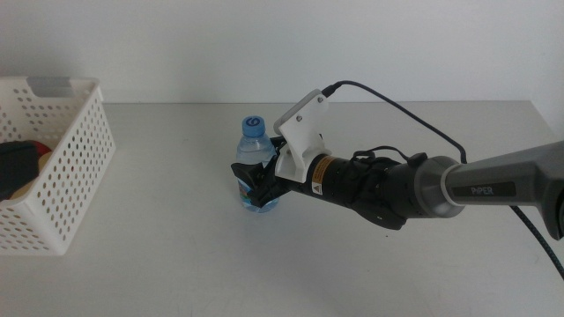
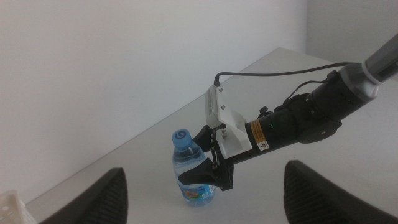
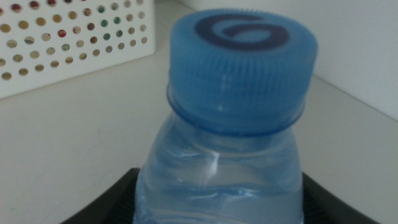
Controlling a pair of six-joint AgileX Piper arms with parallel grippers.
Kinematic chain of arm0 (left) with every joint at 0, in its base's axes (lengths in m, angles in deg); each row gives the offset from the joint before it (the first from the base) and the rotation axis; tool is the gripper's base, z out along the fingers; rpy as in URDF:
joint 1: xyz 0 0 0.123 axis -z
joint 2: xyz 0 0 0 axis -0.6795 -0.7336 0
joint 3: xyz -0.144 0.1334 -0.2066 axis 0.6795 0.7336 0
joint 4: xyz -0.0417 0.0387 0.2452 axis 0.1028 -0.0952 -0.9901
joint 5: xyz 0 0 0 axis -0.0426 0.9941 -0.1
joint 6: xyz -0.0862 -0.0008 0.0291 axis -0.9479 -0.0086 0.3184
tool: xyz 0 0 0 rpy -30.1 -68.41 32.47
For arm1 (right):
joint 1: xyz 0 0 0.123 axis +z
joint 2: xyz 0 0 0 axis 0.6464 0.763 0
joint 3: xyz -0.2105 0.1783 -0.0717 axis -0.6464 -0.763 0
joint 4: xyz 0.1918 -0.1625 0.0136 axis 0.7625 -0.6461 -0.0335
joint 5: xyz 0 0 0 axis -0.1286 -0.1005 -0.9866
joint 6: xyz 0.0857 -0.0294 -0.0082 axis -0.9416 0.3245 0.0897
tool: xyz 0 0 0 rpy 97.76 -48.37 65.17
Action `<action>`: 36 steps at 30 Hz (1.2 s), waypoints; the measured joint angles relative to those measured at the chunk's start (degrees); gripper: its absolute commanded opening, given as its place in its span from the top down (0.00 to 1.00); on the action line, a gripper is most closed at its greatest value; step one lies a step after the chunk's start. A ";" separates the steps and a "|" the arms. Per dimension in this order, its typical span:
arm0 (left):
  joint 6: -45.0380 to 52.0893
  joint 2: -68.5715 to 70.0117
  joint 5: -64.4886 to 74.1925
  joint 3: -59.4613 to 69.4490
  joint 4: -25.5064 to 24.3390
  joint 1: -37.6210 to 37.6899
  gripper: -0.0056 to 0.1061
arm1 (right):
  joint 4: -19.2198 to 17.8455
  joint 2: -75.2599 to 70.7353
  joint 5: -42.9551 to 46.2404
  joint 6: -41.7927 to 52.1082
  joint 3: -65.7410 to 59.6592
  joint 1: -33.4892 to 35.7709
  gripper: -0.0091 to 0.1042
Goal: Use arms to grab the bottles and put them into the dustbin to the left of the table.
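A small water bottle (image 1: 254,139) with a blue cap stands upright mid-table. My right gripper (image 1: 256,182) reaches in from the right and is shut on the bottle's lower body, one dark jaw on each side. In the right wrist view the bottle (image 3: 239,68) fills the frame between the jaws. My left gripper (image 2: 206,174) is open and empty; it is out of the middle view and looks at the bottle (image 2: 186,158) from a distance. The white perforated dustbin (image 1: 75,150) stands at the table's left edge. It holds a red and dark item (image 1: 22,161), partly hidden.
The right arm's thick black cable (image 1: 397,101) arcs above the table behind the arm. A white wall runs along the table's far edge. The off-white tabletop (image 1: 176,255) lies bare between the bottle and the dustbin.
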 measured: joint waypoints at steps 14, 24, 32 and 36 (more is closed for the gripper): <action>0.00 0.00 0.00 0.00 0.00 0.00 0.21 | 0.21 0.65 1.83 -0.23 0.11 0.76 0.18; 0.00 0.00 0.00 0.00 0.00 0.00 0.21 | 0.60 -7.03 1.29 -0.41 -9.56 0.07 0.17; 0.00 0.00 0.00 0.00 0.00 0.00 0.21 | 0.73 -21.21 -0.31 -1.89 -20.29 -2.19 0.18; 0.00 0.00 0.00 0.00 0.00 0.00 0.21 | -0.05 -29.80 -7.70 -4.51 -23.89 -2.38 0.18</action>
